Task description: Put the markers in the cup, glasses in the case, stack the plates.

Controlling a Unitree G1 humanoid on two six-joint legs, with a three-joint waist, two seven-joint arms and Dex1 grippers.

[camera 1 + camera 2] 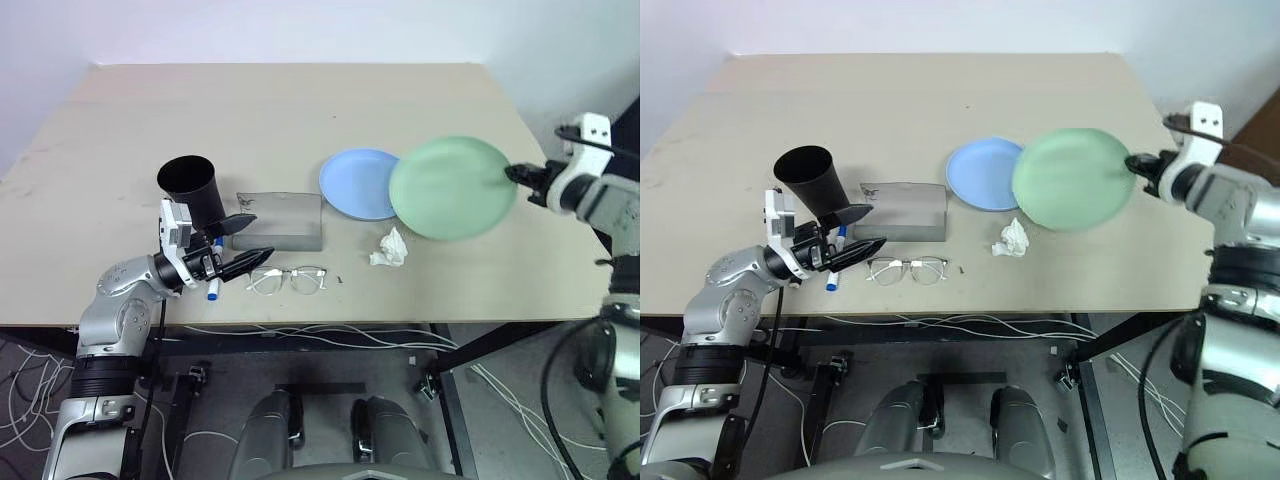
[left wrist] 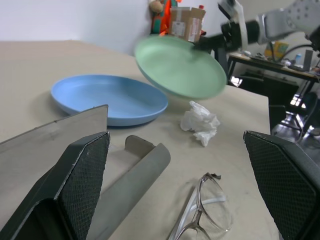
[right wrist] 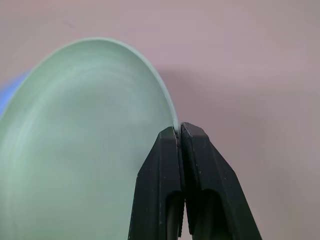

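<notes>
A: While the right gripper (image 3: pixel 180 129) pinches the mint green plate (image 1: pixel 452 187) by its rim, fingers pressed tight on the thin edge, the plate hangs in the air, blurred. From the head views its near edge overlaps the light blue plate (image 1: pixel 358 183). Touching or apart?

B: Apart. In the left wrist view the green one floats clear above the blue one, which lies flat on the table (image 1: pixel 300 110).

A: Left gripper (image 1: pixel 243 242)?

B: Fingers spread wide, nothing between them, hovering over the front left of the table. They cross the left end of the grey case (image 1: pixel 285 220), so a little of that end is hidden.

A: Case open or closed?

B: Lid looks raised in the wrist view; the head views do not settle it.

A: Markers?

B: Mostly hidden behind the left gripper. One blue tip (image 1: pixel 213 293) pokes out below it, near the table's front edge. The black-capped one I cannot make out for certain.

A: Rest?

B: Black cup (image 1: pixel 191 186) upright behind the left gripper. Glasses (image 1: pixel 288 279) lie in front of the case, just right of the left fingertips. Crumpled tissue (image 1: pixel 390 248) sits in front of the plates.
</notes>
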